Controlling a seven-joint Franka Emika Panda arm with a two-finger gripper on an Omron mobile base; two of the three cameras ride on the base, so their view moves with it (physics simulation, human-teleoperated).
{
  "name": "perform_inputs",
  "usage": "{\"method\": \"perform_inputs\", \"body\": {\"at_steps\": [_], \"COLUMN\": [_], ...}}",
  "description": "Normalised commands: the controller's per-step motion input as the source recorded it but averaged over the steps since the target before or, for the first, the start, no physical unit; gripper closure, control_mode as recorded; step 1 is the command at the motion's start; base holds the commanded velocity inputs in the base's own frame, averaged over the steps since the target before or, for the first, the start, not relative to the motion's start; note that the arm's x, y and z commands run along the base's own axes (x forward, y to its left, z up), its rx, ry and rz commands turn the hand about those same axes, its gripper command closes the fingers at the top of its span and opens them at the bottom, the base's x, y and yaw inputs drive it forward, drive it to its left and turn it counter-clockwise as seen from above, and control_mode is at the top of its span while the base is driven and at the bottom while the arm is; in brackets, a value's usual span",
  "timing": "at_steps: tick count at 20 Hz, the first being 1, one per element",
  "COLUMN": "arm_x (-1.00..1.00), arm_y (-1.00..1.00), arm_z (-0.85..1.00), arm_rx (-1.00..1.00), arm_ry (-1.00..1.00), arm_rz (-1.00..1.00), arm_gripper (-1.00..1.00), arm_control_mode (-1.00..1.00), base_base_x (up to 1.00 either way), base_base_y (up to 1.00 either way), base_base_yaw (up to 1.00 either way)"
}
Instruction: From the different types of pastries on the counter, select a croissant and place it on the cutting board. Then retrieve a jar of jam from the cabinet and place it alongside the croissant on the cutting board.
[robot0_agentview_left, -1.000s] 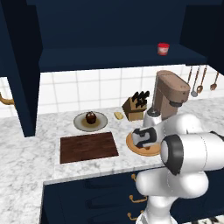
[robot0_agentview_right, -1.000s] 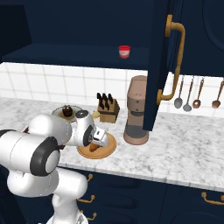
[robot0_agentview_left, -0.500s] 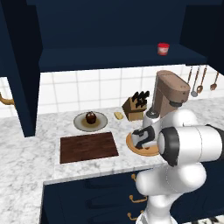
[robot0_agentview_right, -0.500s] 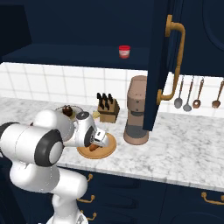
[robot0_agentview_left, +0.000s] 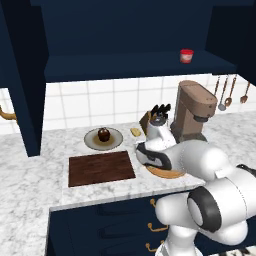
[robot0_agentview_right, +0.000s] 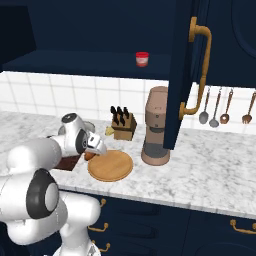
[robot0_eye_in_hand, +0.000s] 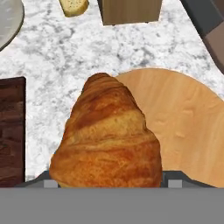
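Observation:
The golden-orange croissant (robot0_eye_in_hand: 107, 135) sits between my fingers, and my gripper (robot0_eye_in_hand: 106, 181) is shut on it. It hangs over the counter (robot0_eye_in_hand: 57, 65) at the left rim of the round tan plate (robot0_eye_in_hand: 188, 127), a short way right of the dark cutting board (robot0_eye_in_hand: 11, 131). From the right base view the croissant (robot0_agentview_right: 89, 155) peeks out under the gripper (robot0_agentview_right: 93, 153), beside the cutting board (robot0_agentview_right: 67, 162). The red jar of jam (robot0_agentview_left: 186, 55) stands on the cabinet shelf (robot0_agentview_left: 135, 67). The dark brown pastry (robot0_agentview_left: 103, 134) rests on a grey plate (robot0_agentview_left: 92, 142), and the pale bun (robot0_agentview_left: 135, 132) lies next to it.
A knife block (robot0_agentview_right: 123, 127) and a brown coffee machine (robot0_agentview_right: 156, 125) stand behind the tan plate (robot0_agentview_right: 111, 166). The open navy cabinet door (robot0_agentview_right: 182, 70) with its brass handle hangs to the right. Utensils (robot0_agentview_right: 225, 105) hang on the tiled wall.
My hand has moved left from above the tan plate to its left rim, nearer the cutting board, with the croissant in it. The elbow has swung out to the right.

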Motion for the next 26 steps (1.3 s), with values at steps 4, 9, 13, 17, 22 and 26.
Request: {"method": "perform_inputs", "body": {"at_steps": [4,9,13,17,22,26], "arm_x": [0.14,0.44,0.29,0.05,0.01,0.04], "arm_y": [1.0,0.82,0.6,0.51,0.32,0.06], "arm_z": [0.58,0.03,0.0,-0.08,-0.4,-0.56], "arm_rx": [-0.01,0.06,0.08,-0.07,-0.06,-0.02], "arm_ry": [0.16,0.41,0.32,0.05,0.0,0.0], "arm_rz": [0.0,0.02,0.04,0.0,0.0,0.0], "arm_gripper": [1.0,1.0,1.0,1.0,1.0,1.0], "arm_control_mode": [-1.0,-1.0,-1.0,-1.0,-1.0,-1.0], "base_base_x": [0.0,0.0,0.0,0.0,0.0,0.0], "base_base_y": [0.0,0.0,0.0,0.0,0.0,0.0], "base_base_yaw": [0.0,0.0,0.0,0.0,0.0,0.0]}}
